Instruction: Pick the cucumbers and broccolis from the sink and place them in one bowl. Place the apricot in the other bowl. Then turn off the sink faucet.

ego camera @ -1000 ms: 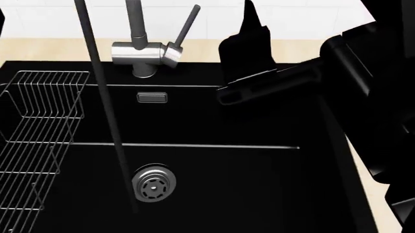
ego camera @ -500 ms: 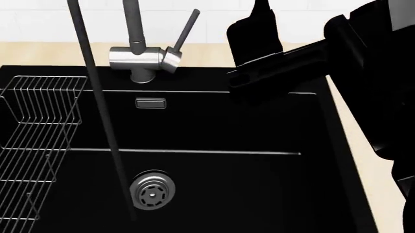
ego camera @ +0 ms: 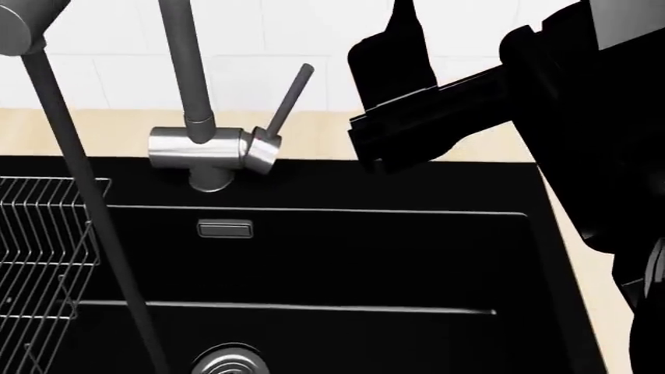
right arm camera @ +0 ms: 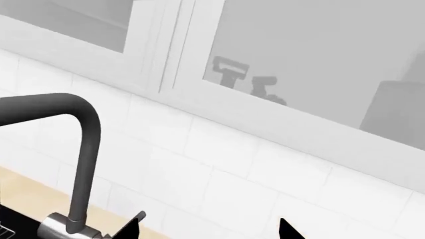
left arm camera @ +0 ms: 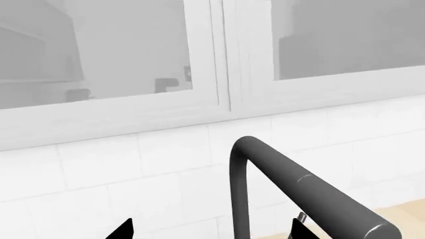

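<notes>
Because the part of the sink [ego camera: 311, 265] that shows in the head view holds no cucumbers, broccolis or apricot, the step in hand appears to be the last one: turning off the sink faucet [ego camera: 202, 148]. In that view the faucet stands at the far rim of the basin, left of centre, its thin lever [ego camera: 288, 97] slanting up and to the right from the steel body. The right gripper [ego camera: 400, 101] hangs just to the right of the lever, apart from it; whether its fingers are spread or closed cannot be told from this dark shape. A wire rack [ego camera: 42, 257] sits at the left side of the basin. The bowls are out of view.

In the left wrist view, the dark faucet neck [left arm camera: 279, 179] curves close by, and two finger tips [left arm camera: 123, 230] stand wide apart, holding nothing.

In the right wrist view, the fingertips [right arm camera: 133, 226] likewise stand wide apart and empty, with the faucet body [right arm camera: 63, 226] off to one side.

The next move likely calls for carrying the right gripper leftward onto the lever and pushing it down.
</notes>
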You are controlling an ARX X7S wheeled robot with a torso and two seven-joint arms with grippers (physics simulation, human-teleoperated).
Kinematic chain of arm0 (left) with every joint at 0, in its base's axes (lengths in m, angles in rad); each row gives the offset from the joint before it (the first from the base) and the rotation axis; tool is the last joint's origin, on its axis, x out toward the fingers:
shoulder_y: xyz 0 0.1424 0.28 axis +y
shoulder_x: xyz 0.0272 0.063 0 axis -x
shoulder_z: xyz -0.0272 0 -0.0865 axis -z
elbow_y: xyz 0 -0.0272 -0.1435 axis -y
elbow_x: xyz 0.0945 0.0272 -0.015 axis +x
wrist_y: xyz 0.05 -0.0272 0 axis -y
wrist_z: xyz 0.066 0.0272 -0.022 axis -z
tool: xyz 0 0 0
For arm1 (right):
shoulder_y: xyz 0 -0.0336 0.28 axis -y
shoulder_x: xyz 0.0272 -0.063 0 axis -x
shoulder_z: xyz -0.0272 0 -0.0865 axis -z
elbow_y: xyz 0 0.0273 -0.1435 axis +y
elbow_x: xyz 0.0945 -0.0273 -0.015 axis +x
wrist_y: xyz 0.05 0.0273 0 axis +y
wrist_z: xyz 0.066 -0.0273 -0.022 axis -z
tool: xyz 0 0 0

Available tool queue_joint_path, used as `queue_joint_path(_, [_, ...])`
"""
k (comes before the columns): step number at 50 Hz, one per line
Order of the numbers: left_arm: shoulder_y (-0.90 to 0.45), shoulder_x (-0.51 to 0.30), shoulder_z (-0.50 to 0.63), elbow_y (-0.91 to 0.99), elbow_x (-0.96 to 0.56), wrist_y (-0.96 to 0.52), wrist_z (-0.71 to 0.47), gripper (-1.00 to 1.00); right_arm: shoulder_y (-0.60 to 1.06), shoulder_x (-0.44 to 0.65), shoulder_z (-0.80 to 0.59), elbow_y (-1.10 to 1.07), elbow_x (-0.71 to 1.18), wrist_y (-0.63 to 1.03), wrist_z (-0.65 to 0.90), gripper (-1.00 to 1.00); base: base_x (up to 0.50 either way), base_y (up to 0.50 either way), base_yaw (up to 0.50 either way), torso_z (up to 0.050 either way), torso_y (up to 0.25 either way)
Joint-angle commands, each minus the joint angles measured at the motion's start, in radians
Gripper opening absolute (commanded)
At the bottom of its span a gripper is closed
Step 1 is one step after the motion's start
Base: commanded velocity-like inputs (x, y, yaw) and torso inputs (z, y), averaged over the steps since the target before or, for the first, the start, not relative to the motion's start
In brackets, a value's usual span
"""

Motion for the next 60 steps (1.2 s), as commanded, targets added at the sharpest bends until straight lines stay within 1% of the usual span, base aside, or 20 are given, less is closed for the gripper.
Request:
queue_joint_path(1, [0.000,0.021,-0.015,-0.010,0.018,0.007,0.040,1.00,-0.011,-0.016,0.026,0.001,-0.019,-0.015,-0.020,1.00,0.35,0.00,0.00,0.000,0.000])
queue_joint_path(5, [0.009,0.022,-0.015,-0.008,0.022,0.010,0.043,1.00,-0.036,-0.019,0.016,0.014,-0.037,-0.022,-0.028,1.00,0.11,0.00,0.00,0.000,0.000])
queue_joint_path(10, [0.005,0.023,-0.013,-0.001,0.015,0.009,0.036,1.00,-0.080,-0.037,-0.006,0.118,-0.090,-0.037,-0.087,1.00,0.00,0.00,0.00,0.000,0.000])
queue_joint_path(18, [-0.022,0.035,-0.001,-0.007,0.004,-0.005,0.027,1.00,-0.133,-0.129,-0.060,0.325,-0.207,-0.055,-0.199,1.00,0.00,0.00,0.00,0.000,0.000])
queue_joint_path(26, [-0.024,0.036,0.000,-0.009,0.002,-0.005,0.027,1.00,-0.159,-0.193,-0.098,0.440,-0.262,-0.056,-0.261,1.00,0.00,0.00,0.00,0.000,0.000])
queue_joint_path(33, [-0.010,0.030,-0.008,-0.005,0.002,0.005,0.032,1.00,-0.194,-0.270,-0.143,0.590,-0.332,-0.072,-0.342,1.00,0.00,0.00,0.00,0.000,0.000])
queue_joint_path(39, [-0.009,0.029,-0.008,-0.002,0.001,0.005,0.031,1.00,-0.218,-0.314,-0.169,0.685,-0.375,-0.089,-0.391,1.00,0.00,0.00,0.00,0.000,0.000])
queue_joint_path(47, [-0.003,0.029,-0.007,-0.001,0.005,0.007,0.033,1.00,-0.221,-0.396,-0.207,0.845,-0.448,-0.110,-0.473,1.00,0.00,0.00,0.00,0.000,0.000])
queue_joint_path(53, [-0.001,0.036,-0.001,-0.004,0.013,0.004,0.036,1.00,-0.177,-0.484,-0.226,1.009,-0.508,-0.131,-0.550,1.00,0.00,0.00,0.00,0.000,0.000])
queue_joint_path(60, [-0.009,0.043,0.007,-0.012,0.020,-0.002,0.040,1.00,-0.123,-0.564,-0.236,1.143,-0.555,-0.155,-0.619,1.00,0.00,0.00,0.00,0.000,0.000])
